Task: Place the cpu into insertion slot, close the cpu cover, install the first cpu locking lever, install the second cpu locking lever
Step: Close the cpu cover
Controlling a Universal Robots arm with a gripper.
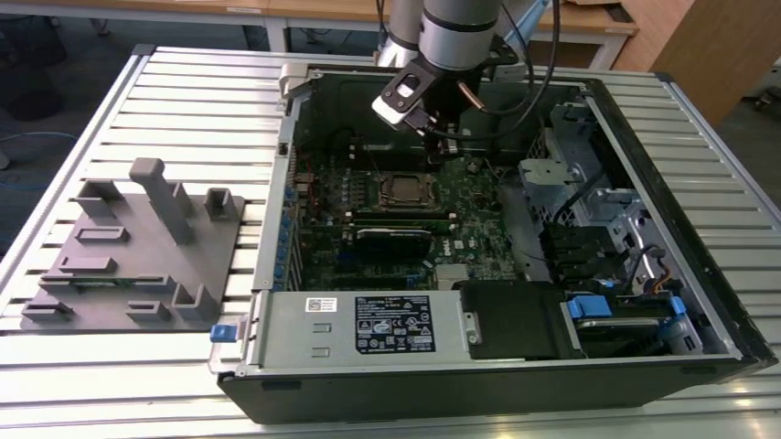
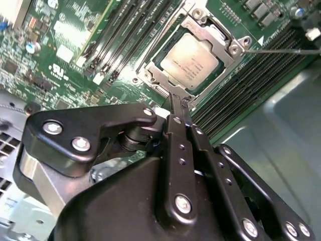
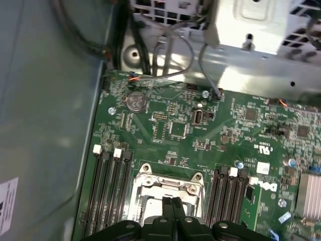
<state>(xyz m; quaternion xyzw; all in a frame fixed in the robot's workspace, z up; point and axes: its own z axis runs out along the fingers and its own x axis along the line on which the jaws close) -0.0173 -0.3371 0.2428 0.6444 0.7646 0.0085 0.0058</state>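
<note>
The cpu (image 2: 190,63), a dull silver square, lies in the insertion slot (image 2: 150,80) on the green board. The cpu cover (image 2: 228,42), a silvery frame, lies flat around it. A thin locking lever (image 2: 286,50) sticks out sideways from one corner of the socket, and another rod (image 2: 160,42) runs along its side. My gripper (image 2: 176,100) is shut with nothing between its black fingers, and its tips hover at the socket's edge. In the first wrist view the gripper (image 3: 172,202) sits over the cover (image 3: 170,182). In the exterior view the gripper (image 1: 442,151) hangs just behind the socket (image 1: 401,188).
Black memory slots (image 2: 125,30) flank the socket on both sides. The open computer case (image 1: 635,137) walls in the board, with a drive cage (image 1: 573,174) and a power supply (image 1: 366,325). A grey fixture plate (image 1: 134,247) stands on the slatted table at the exterior view's left.
</note>
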